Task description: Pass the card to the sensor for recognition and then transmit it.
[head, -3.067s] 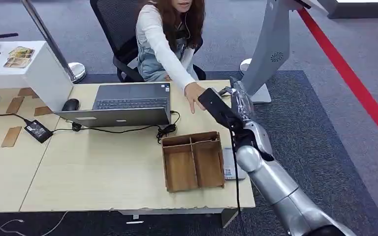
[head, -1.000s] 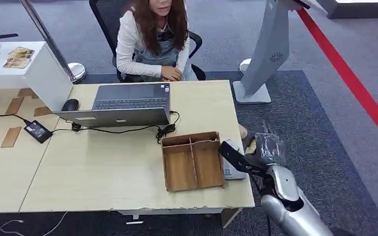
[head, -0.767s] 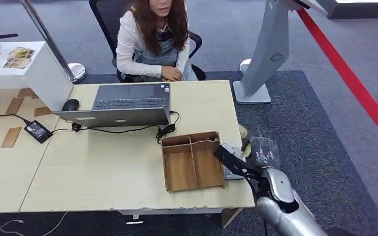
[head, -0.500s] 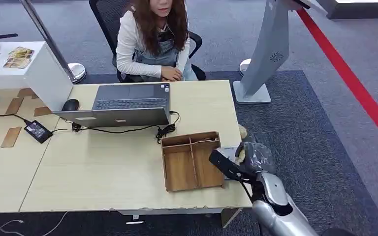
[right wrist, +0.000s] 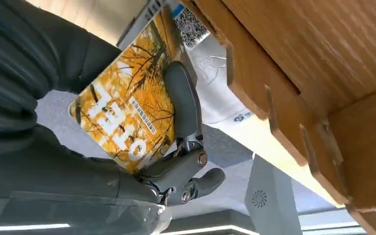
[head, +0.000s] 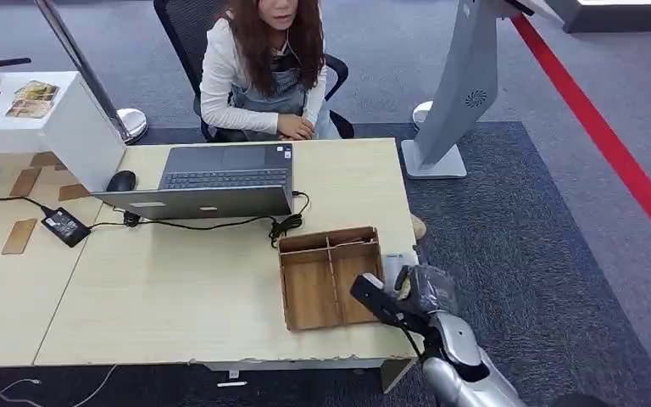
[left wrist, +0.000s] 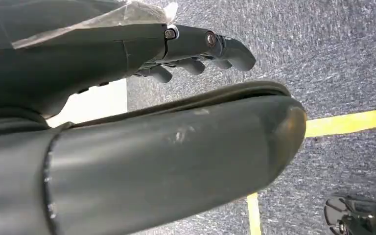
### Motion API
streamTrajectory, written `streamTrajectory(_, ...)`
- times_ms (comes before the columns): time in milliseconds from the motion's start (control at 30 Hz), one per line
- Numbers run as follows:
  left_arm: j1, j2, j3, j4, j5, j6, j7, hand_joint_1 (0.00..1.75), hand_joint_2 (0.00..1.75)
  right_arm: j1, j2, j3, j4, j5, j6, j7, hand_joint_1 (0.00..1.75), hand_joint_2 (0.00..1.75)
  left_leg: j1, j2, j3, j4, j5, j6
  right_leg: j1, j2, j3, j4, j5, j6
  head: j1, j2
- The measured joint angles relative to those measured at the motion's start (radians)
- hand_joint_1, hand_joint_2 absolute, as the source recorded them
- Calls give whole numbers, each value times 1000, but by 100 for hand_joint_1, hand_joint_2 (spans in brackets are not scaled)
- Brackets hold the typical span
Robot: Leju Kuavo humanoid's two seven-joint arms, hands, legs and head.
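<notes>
At the table's right edge, in the head view, the right hand [head: 415, 288] hangs just beside the wooden tray [head: 331, 275], with a white sensor [head: 394, 261] flat on the table [head: 178, 280] between them. From that height the hand is a dark lump under clear plastic wrap, and what it holds cannot be made out. The right wrist view settles that: a card [right wrist: 127, 112] printed with yellow autumn trees and white lettering is pinched between the thick grey thumb and the darker fingers [right wrist: 181, 103], tilted, its far corner close to the sensor's white face [right wrist: 215, 83] with its small QR label. That close view also shows the tray's side wall [right wrist: 293, 93], pale grained wood joined with notched tabs. The left wrist view looks down on grey carpet [left wrist: 323, 58] crossed by yellow tape; the left hand [left wrist: 196, 49] holds nothing, its dark fingers loosely curled and apart. Back in the head view, a person [head: 263, 68] sits behind an open grey laptop [head: 212, 178], its black cable trailing across the pale wood-grain tabletop, and a grey kiosk stand [head: 462, 93] rises from the carpet beyond.
</notes>
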Motion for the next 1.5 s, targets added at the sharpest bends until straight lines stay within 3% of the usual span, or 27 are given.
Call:
streamTrajectory(333, 0, 0, 0, 0, -2, 0, -9, 0, 0, -5, 5, 5, 23, -25, -22, 0, 175, 175, 0, 0, 1, 0, 0, 0, 0, 0, 2, 0, 0, 0, 0, 0)
streamTrajectory(567, 1, 2, 0, 0, -9, -3, -9, 0, 0, -26, -16, 0, -19, -55, 2, 9, 175, 175, 0, 0, 2, 0, 0, 0, 0, 0, 2, 0, 1, 0, 0, 0)
streamTrajectory(833, 2, 6, 0, 0, -21, -15, -27, 0, 0, -161, -60, -40, -179, -104, 58, 31, 175, 175, 0, 1, 2, 0, 1, 0, 0, 0, 2, 0, 1, -1, 0, 0)
streamTrajectory(1100, 2, 12, 0, 0, -38, -31, -37, 0, 0, -331, -78, -49, -258, -136, 58, 32, 175, 175, 0, 1, 1, 0, 1, -1, 0, 0, 2, 0, 1, 0, 0, 0)
streamTrajectory(1300, 1, 17, 0, 0, -56, -34, -53, 0, 0, -465, -48, -36, -223, -156, 42, 1, 175, 175, 0, 0, 1, 0, 2, -1, 0, 0, 2, 1, 1, -1, 0, 0)
streamTrajectory(1500, -4, 20, 0, 0, -68, -35, -68, 0, 0, -595, 39, -7, -65, -189, -18, -59, 175, 175, 1, 0, 0, 0, 2, -2, 0, -1, 2, 1, 2, -1, 0, 0)
